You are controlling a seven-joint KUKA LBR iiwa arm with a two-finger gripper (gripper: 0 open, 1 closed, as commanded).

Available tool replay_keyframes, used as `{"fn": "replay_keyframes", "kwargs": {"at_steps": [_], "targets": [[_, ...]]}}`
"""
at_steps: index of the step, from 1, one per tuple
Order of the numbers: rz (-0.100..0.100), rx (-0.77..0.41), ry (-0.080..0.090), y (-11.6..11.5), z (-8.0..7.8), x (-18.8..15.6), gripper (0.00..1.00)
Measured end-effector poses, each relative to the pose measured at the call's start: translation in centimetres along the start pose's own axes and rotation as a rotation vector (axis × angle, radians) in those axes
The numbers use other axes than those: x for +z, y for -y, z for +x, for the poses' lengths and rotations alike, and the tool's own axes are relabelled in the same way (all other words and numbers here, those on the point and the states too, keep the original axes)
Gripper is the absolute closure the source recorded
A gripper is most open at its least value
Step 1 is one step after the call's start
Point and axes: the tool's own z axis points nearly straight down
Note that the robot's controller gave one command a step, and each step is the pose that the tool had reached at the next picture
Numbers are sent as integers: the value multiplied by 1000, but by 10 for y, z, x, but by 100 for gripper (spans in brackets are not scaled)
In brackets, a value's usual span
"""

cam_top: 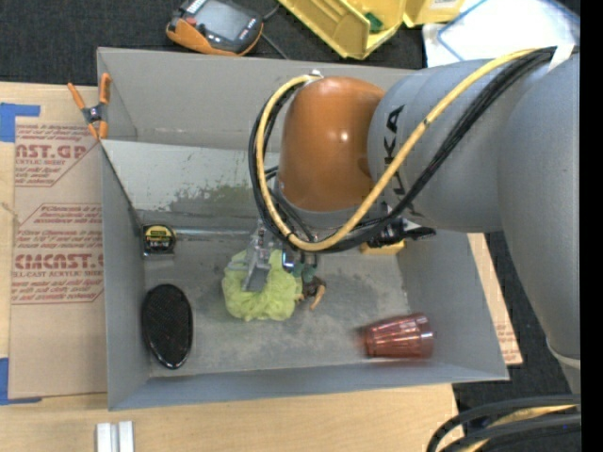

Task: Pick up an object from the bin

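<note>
- The gripper (257, 269) of the KUKA arm (490, 149) is shown lowered into the grey metal bin (188, 163), reached in from the right.
- The gripper's tip is seen down against the upper left part of a crumpled yellow-green cloth (268, 299), which lies near the middle of the bin floor.
- How wide the gripper stands cannot be told, since the tip is partly sunk in the cloth's folds and shaded by the wrist above it. Whether the cloth is actually clamped cannot be told either.
- The wrist is capped by a rounded orange cover (325, 144), and a yellow cable (253, 153) is looped round the cover's left side.
- At least five loose things are counted in the bin, one of each kind, with a yellow one partly hidden under the arm.
- One yellow-green cloth is found under the gripper, bunched into a soft lump.
- One small yellow-and-black tape measure (158, 239) is set by the left wall, well apart from the cloth.
- One black oval object (167, 325) is laid in the near left corner, below the tape measure and apart from the cloth.
- One red translucent cup (399, 337) is seen tipped on its side near the front wall, to the right of the cloth and clear of it.
- A small brown piece (317, 295) is noted just right of the cloth; whether it is a loose thing or a part of the gripper cannot be told.
</note>
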Motion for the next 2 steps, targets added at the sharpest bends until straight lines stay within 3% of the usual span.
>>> {"fn": "replay_keyframes", "kwargs": {"at_steps": [1,2], "targets": [[5,9,-10,-3,-1,23,100],[0,13,-5,-5,-3,-8,100]]}}
